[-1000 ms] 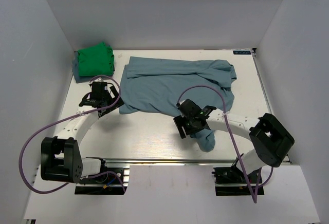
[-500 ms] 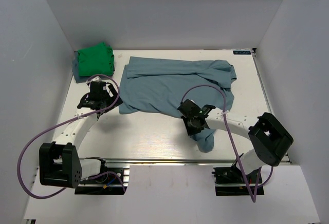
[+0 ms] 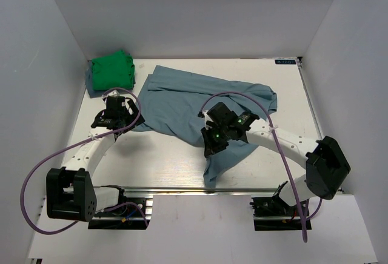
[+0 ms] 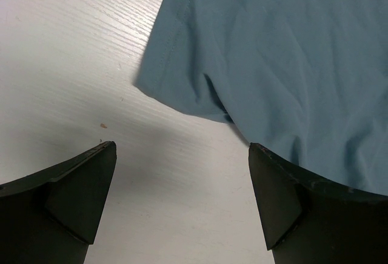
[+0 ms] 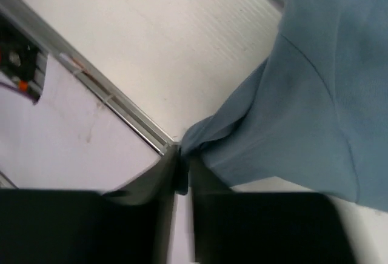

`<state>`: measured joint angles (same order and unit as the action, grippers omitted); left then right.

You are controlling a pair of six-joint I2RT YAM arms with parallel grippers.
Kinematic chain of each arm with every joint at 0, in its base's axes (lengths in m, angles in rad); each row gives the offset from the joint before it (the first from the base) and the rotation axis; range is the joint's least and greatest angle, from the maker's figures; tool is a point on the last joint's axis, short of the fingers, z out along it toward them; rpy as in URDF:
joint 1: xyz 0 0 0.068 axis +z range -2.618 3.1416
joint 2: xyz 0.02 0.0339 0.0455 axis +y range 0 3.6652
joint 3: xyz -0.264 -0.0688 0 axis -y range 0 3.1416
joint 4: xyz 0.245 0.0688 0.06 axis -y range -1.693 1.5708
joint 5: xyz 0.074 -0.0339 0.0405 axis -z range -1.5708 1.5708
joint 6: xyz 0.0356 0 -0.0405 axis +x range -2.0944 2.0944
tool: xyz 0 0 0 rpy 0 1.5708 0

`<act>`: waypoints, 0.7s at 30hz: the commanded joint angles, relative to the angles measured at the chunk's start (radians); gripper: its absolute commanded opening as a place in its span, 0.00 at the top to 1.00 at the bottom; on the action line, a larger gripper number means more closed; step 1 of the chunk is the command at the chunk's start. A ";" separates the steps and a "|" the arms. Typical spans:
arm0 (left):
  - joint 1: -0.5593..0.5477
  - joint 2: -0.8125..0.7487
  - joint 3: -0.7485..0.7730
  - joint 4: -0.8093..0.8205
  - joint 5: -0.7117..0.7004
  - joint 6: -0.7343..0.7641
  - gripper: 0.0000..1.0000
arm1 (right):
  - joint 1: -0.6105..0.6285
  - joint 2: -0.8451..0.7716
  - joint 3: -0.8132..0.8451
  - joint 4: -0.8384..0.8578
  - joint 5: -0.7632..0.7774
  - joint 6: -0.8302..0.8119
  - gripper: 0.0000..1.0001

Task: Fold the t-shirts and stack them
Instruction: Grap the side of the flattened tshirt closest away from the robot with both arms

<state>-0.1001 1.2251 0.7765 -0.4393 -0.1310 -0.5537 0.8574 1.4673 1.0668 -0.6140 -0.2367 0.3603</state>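
Note:
The large blue-grey t-shirt (image 3: 194, 97) lies spread and rumpled across the middle of the table. My right gripper (image 3: 210, 146) is shut on a fold of it and holds that part up, with cloth hanging down toward the near edge. The right wrist view shows the pinched fold (image 5: 200, 140) at the right gripper (image 5: 182, 161). My left gripper (image 3: 121, 120) is open and empty just left of the shirt's left corner, which also shows in the left wrist view (image 4: 182, 88) ahead of the left gripper (image 4: 180, 155). The green t-shirt (image 3: 112, 70) sits folded at the back left corner.
A blue-grey edge of cloth (image 3: 91, 84) shows under the green t-shirt. White walls close in the table on the left, back and right. The metal rail (image 3: 182, 189) runs along the near edge and shows in the right wrist view (image 5: 91, 76).
My right gripper has moved left and up with the cloth, dragging the shirt's right side toward the middle. The left gripper has stayed almost still.

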 commanded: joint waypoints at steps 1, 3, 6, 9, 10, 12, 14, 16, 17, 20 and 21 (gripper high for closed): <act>0.000 -0.001 -0.005 0.016 0.007 0.009 0.00 | -0.014 0.019 0.033 0.026 -0.122 -0.063 0.74; 0.000 0.008 -0.005 0.016 0.016 0.018 0.00 | -0.012 0.056 0.050 0.072 -0.142 -0.083 0.55; 0.000 0.019 0.006 0.016 0.039 0.029 0.00 | -0.011 0.114 0.053 0.160 -0.243 -0.110 0.50; 0.000 0.007 0.003 0.040 0.099 0.066 0.00 | -0.012 0.116 0.055 0.171 -0.248 -0.132 0.41; 0.000 -0.013 -0.006 0.056 0.126 0.075 0.00 | -0.014 0.069 0.041 0.172 -0.166 -0.132 0.39; -0.009 -0.036 -0.043 0.144 0.265 0.115 0.00 | -0.015 0.001 0.016 0.168 -0.078 -0.106 0.34; -0.022 -0.056 -0.071 0.218 0.464 0.158 0.00 | -0.024 -0.088 -0.040 0.137 0.120 -0.034 0.32; -0.058 -0.068 -0.097 0.301 0.578 0.173 0.00 | -0.037 -0.119 -0.097 0.067 0.231 0.000 0.30; -0.073 -0.078 -0.112 0.310 0.637 0.196 0.00 | -0.043 -0.163 -0.114 0.054 0.332 0.038 0.29; -0.144 -0.102 -0.173 0.376 0.691 0.193 0.00 | -0.070 -0.202 -0.192 0.020 0.449 0.058 0.26; -0.160 -0.102 -0.193 0.408 0.708 0.181 0.00 | -0.075 -0.205 -0.214 0.017 0.486 0.074 0.24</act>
<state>-0.2153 1.1645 0.6292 -0.1600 0.3985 -0.3954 0.8005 1.2690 0.9169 -0.5282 0.0311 0.3698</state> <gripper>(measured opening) 0.997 0.757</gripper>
